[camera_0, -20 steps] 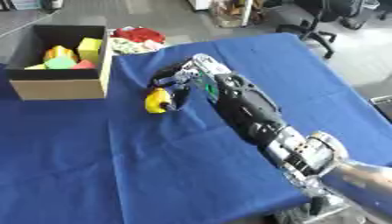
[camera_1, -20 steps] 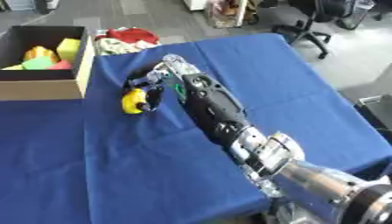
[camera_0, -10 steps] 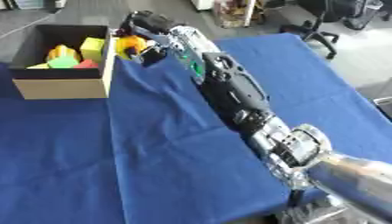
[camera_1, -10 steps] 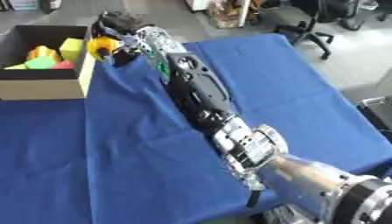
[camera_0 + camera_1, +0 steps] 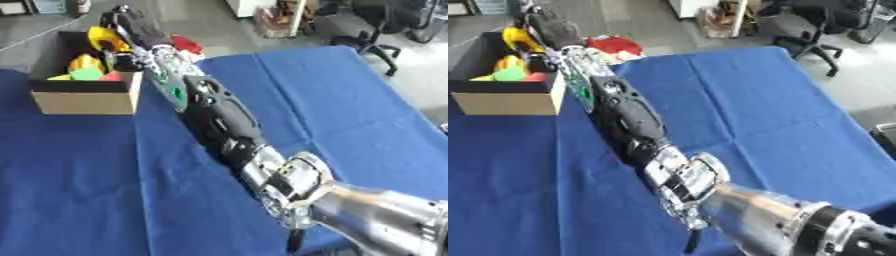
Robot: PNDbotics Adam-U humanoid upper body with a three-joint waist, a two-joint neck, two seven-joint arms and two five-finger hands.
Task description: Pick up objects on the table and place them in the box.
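The yellow toy (image 5: 103,38) is up in the air over the open top of the cardboard box (image 5: 85,100), held at the far end of my right hand (image 5: 131,26), above the rear part of the opening. My fingers are curled around it, so I am still grasping it. Below it, inside the box, lie other pieces: something yellow (image 5: 86,62), something green (image 5: 87,74) and something red (image 5: 113,76). More red things (image 5: 614,45) sit on a patterned cloth (image 5: 350,115) just beyond the box. My left hand shows in neither view.

I judge the risk to lie in the release. The toy hangs close to the box's back wall, so letting go here could bounce it off the rim or the heaped pieces and out. My forearm also crosses right beside the box's near corner, and dipping lower could nudge the box.
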